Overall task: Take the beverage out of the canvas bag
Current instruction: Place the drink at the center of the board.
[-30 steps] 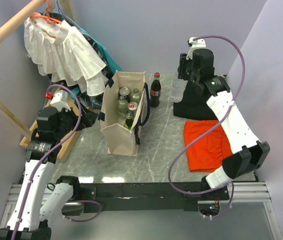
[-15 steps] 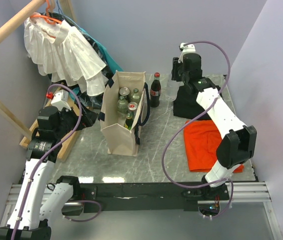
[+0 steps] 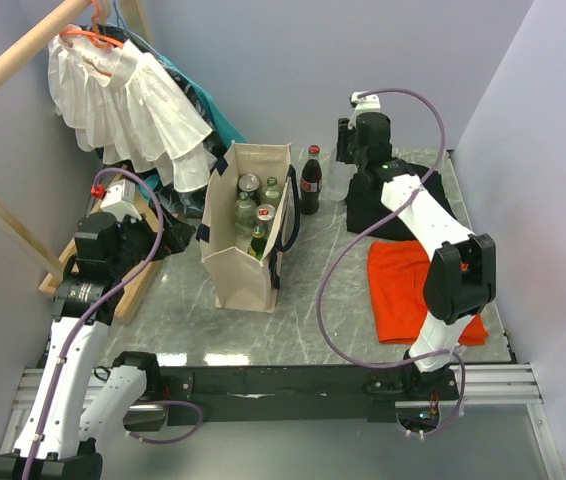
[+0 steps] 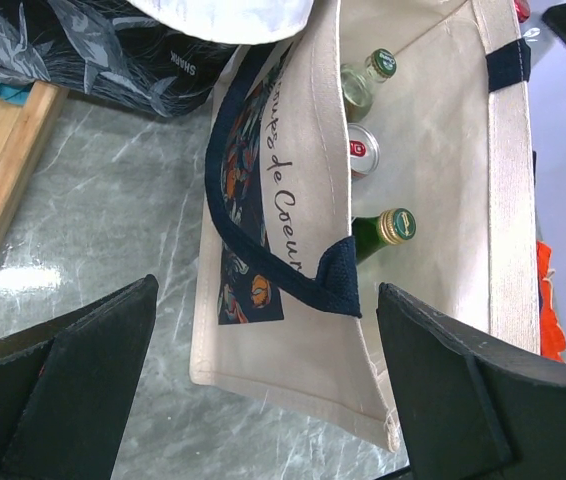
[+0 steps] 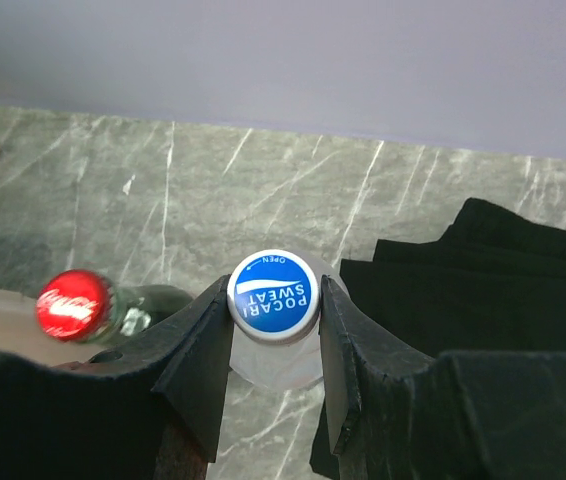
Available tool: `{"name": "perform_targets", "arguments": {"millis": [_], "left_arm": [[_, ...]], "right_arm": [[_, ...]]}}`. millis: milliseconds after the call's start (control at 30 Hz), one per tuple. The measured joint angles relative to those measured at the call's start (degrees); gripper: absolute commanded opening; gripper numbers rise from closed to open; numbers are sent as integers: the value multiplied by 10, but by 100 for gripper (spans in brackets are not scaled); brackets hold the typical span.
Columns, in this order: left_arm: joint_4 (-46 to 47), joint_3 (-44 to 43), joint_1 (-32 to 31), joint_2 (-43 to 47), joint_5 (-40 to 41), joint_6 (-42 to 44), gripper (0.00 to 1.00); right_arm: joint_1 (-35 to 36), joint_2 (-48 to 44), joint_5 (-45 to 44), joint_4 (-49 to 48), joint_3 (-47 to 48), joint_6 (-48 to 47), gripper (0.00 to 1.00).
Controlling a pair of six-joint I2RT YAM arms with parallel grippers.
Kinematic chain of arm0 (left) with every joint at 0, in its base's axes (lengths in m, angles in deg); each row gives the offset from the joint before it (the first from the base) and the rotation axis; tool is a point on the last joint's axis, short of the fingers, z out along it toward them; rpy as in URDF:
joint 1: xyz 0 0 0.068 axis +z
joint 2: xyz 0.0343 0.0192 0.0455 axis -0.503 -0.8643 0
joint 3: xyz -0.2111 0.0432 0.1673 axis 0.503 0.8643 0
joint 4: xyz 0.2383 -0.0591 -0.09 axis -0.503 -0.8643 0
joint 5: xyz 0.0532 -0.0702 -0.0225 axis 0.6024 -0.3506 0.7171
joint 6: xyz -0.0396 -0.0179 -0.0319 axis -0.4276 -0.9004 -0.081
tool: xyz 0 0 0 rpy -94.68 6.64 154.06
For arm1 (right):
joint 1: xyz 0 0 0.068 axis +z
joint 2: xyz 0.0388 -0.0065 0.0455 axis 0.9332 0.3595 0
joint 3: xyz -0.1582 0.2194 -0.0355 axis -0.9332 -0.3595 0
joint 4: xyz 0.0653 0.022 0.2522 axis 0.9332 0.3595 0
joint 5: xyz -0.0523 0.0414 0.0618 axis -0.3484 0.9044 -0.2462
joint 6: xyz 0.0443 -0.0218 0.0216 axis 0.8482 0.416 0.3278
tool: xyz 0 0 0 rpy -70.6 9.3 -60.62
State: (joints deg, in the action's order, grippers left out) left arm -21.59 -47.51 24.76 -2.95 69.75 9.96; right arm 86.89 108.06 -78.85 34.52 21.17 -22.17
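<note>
The cream canvas bag (image 3: 243, 268) with navy handles stands upright mid-table, holding several bottles and cans (image 3: 254, 208). In the left wrist view its open mouth (image 4: 433, 150) shows two green bottles and a can. My left gripper (image 4: 268, 300) is open, hovering beside the bag, touching nothing; it sits left of the bag (image 3: 123, 242). My right gripper (image 5: 275, 300) is shut on the blue cap of a clear Pocari Sweat bottle (image 5: 275, 292) at the back of the table (image 3: 337, 178). That bottle is outside the bag, just right of a red-capped cola bottle (image 3: 310, 182).
A folded black cloth (image 3: 393, 210) lies right of the held bottle, with an orange cloth (image 3: 408, 290) nearer the front. A white ruffled garment (image 3: 128, 105) hangs on a wooden rail at the back left, over dark patterned fabric (image 4: 93, 50). A wooden frame (image 3: 138, 280) lies at the left edge.
My right arm has swung left along the back of the table with the clear bottle in its grip, ending close beside the cola bottle. The left arm and bag have not moved.
</note>
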Motion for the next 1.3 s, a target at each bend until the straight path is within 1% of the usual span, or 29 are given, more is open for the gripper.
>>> {"name": "perform_targets", "arguments": {"millis": [333,667,1067,1300], "left_arm": [[0,0,0,-12,2,0,96],[4,1,0,-26,4,0,96],[5,4,0,-29,4,0,96],[5,4,0,-29,4,0,96]], "right_arm": [[0,50,0,-8,-1,2,0],[0,58,2,-33,-2,2,0],[0,61,9,-33,-2,4,0],[0,85,16,-39,7,6,0]]}}
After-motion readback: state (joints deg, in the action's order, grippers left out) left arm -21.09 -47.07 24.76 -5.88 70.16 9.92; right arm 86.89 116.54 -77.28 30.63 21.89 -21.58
